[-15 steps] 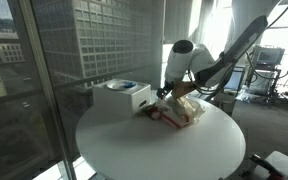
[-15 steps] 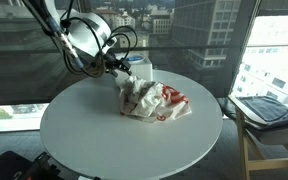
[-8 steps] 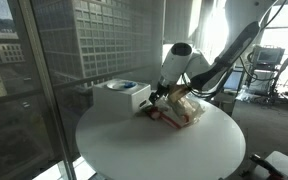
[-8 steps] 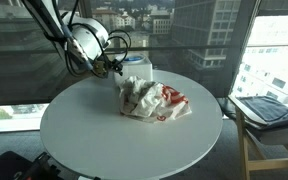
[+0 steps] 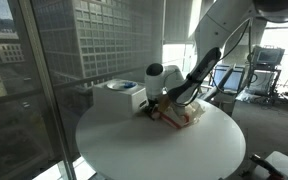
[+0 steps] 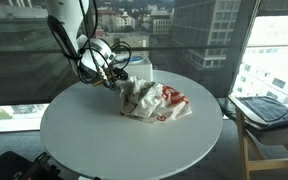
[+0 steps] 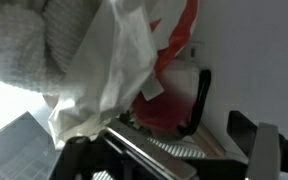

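Round white table by the window glass. In an exterior view, left to right: white box near the table's far edge, then the gripper, then a crumpled white-and-red bag.

- Gripper: low over the table, between box and bag, at the bag's left edge. Contact with the bag cannot be told from outside.
- Claw: jaws spread as wide as they go, nothing clamped between them.
- Bag: lies a little beyond the table's centre, just beside the box, loose and puffed up.

Judgement on the step in hand, closing in on the bag:
- The film is soft and slippery, so a bunched fold makes a better target than a flat sheet.
- The jaws want to straddle one ridge of the crumple, low enough to catch several layers.
- They should stay off the box wall and the tabletop.
- A slow approach is best. A push would slide the whole bag away.

Views compared:
- Wrist view: the bag's white folds and a red patch up close, with dark fingers at the lower edge. The box is missing.
- Exterior views: both show the arm's posture and the box.
- Chair: only one exterior view shows it, at the right beside the table.
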### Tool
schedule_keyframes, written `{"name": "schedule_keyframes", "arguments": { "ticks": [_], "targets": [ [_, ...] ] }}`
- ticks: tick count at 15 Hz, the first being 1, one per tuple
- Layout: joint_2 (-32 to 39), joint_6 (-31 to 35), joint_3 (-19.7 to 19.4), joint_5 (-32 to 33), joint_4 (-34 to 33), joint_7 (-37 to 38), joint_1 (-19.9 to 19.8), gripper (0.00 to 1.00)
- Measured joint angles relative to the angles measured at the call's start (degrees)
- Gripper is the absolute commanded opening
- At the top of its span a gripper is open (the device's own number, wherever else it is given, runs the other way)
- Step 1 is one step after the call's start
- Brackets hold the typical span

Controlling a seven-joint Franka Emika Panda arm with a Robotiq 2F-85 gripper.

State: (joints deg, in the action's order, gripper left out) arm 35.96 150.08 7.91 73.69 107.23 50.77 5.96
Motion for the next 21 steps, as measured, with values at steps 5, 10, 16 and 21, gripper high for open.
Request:
{"name": "schedule_keyframes", "arguments": {
  "ticks": [5, 10, 16, 21],
  "targets": [
    [8.8, -4.3, -2.2, -10.2, -10.9, -14.0, 1.0, 1.0],
    [12.8, -4.0, -4.0, -21.8, -16.7, -25.0, 0.6, 0.58],
    [12.3, -0.8, -4.6, -29.7, -16.3, -31.1, 2.1, 0.19],
    [8.9, 0.2, -6.8, -33.5, -12.5, -32.2, 4.6, 0.1]
  ]
}}
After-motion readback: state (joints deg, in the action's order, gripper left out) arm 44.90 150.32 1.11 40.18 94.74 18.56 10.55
